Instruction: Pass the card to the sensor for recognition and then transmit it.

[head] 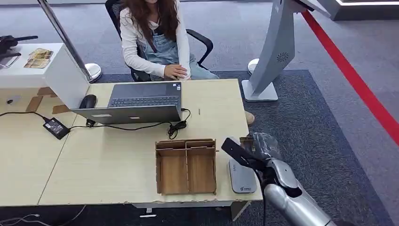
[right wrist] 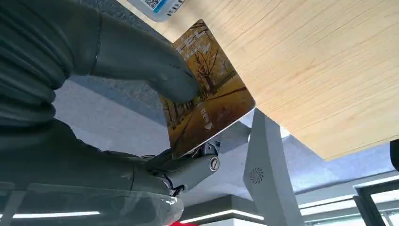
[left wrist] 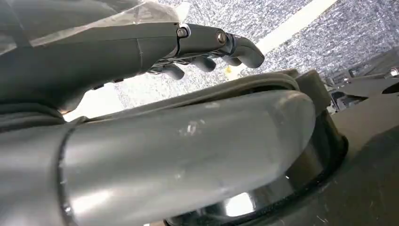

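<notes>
My right hand (head: pixel 258 149) hangs over the table's front right corner, just above the far end of the grey card sensor (head: pixel 243 177). In the right wrist view it pinches a golden card (right wrist: pixel 211 108) printed with autumn trees, the thumb (right wrist: pixel 141 61) on its face and fingers (right wrist: pixel 193 169) behind. The card is tilted, beside the table edge. The sensor's labelled end (right wrist: pixel 157 7) shows close to the card. My left hand (left wrist: pixel 188 42) hangs over carpet, fingers loosely bent, holding nothing.
A two-compartment wooden box (head: pixel 186 165) stands left of the sensor. An open laptop (head: pixel 141 101), mouse (head: pixel 88 100) and power adapter (head: pixel 56 128) lie further back. A person (head: pixel 155 37) sits behind the table (head: pixel 108 160). A grey kiosk stand (head: pixel 277 52) rises at the right.
</notes>
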Motion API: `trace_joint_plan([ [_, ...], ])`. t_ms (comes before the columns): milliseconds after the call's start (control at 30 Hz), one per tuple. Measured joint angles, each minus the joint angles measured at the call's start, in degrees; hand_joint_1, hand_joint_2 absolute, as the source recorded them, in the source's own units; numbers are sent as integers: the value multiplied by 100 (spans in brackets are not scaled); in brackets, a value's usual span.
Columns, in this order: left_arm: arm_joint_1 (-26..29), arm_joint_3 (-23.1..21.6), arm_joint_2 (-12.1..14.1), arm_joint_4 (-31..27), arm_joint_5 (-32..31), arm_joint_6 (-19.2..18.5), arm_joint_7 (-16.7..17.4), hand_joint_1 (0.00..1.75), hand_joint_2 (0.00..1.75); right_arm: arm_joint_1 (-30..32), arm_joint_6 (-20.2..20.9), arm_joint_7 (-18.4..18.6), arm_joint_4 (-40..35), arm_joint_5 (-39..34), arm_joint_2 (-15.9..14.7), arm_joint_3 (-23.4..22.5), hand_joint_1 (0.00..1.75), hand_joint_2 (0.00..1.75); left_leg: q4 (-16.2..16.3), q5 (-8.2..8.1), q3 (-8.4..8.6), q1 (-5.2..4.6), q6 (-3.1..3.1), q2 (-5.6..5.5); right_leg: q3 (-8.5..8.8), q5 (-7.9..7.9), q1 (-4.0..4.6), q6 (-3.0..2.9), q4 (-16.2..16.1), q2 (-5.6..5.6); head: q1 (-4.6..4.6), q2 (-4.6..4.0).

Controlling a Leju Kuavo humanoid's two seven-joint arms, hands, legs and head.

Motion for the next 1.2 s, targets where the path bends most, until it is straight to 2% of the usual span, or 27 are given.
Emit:
trace_joint_plan([
  [500, 3, 7, 0, 0, 20, 11, 13, 0, 0, -67, -44, -7, 94, -9, -2, 168, 175, 175, 0, 0, 0, 0, 0, 0, 0, 0, 0, 0, 0, 0, 0, -2],
  [733, 4, 9, 0, 0, 17, 11, 15, 0, 0, -159, 291, 66, 151, -153, -15, 284, 175, 175, 0, 1, 0, 0, 0, 0, 0, 0, 0, 0, 0, 0, 0, -2],
  [833, 6, 9, 2, 0, 2, 9, 24, 0, 0, -252, 264, 72, 149, -157, -30, 326, 175, 175, 0, 1, -1, 0, 0, 0, 0, 2, -1, -1, 1, 0, 0, -2],
  [1000, 6, 9, 7, 0, -13, 9, -7, 0, 0, -649, -124, -4, 81, 0, -59, 345, 175, 175, 0, 4, -2, 0, -2, 1, -1, 6, -1, 4, 1, 1, 0, -2],
  [1200, 1, 7, 24, 0, -103, 9, -138, 0, 0, -1547, -687, -542, -9, -187, 28, 297, 175, 175, 0, 12, -5, 0, -2, 3, -3, 11, -1, 4, 2, 1, 0, -2],
])
